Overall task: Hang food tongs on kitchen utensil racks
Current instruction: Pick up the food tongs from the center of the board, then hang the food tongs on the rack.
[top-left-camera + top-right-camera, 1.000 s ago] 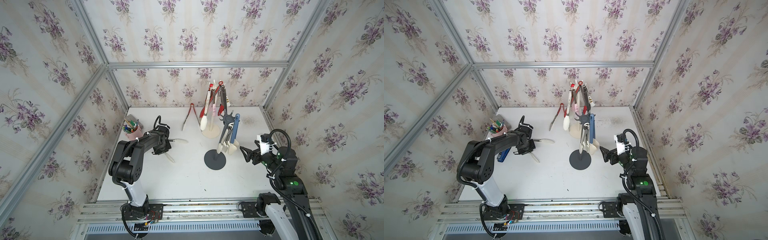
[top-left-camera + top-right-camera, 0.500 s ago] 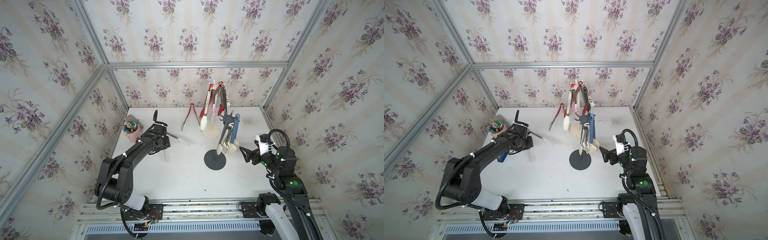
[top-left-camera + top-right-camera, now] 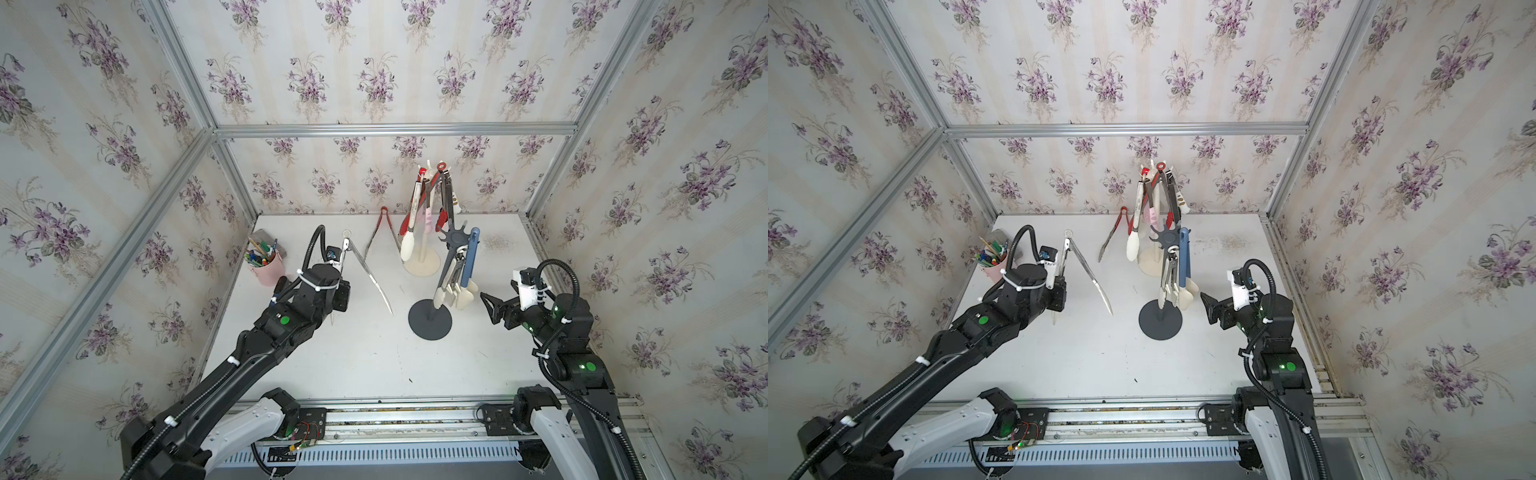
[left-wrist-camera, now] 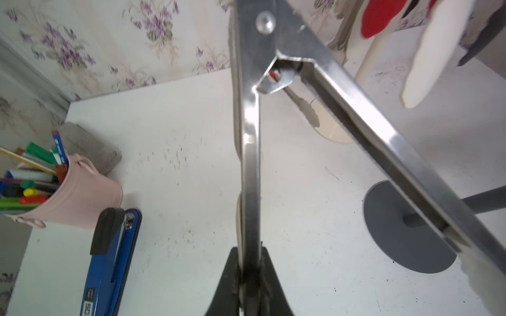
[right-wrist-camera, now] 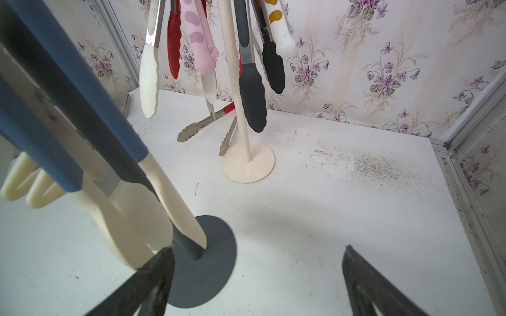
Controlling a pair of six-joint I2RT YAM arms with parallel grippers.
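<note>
Over the last second the left gripper (image 4: 248,269) had lifted the steel V-shaped tongs with cream-white tips (image 3: 370,277) off the white table (image 3: 374,365), and the left arm had risen, its elbow drawing back. The right gripper (image 3: 488,308) had kept its place.

The left jaws were clamped on 1 bare steel arm of those tongs, well below the rivet, and the other arm hung free. The right jaws stood wide apart, holding nothing, just beside the round base of the dark grey rack (image 3: 430,330).

The held tongs were polished steel with a small ring at the hinge end. They hung in the air between the short pink cup (image 3: 269,272) and the 2 racks, touching neither.

The pink cup held coloured pens and markers, standing on end. The cream-white rack (image 3: 424,266), near the back wall, carried several tongs with white, red, pink and black tips. The dark grey rack carried blue-handled and grey-handled tongs with cream tips. Red-handled steel tongs (image 3: 383,232) lay flat on the table just beside the cream-white rack.

The held tongs' hinge pointed up and toward the back wall. The gripped arm ran steeply down through the jaws, and the free arm sloped down toward the dark grey rack's base.
</note>
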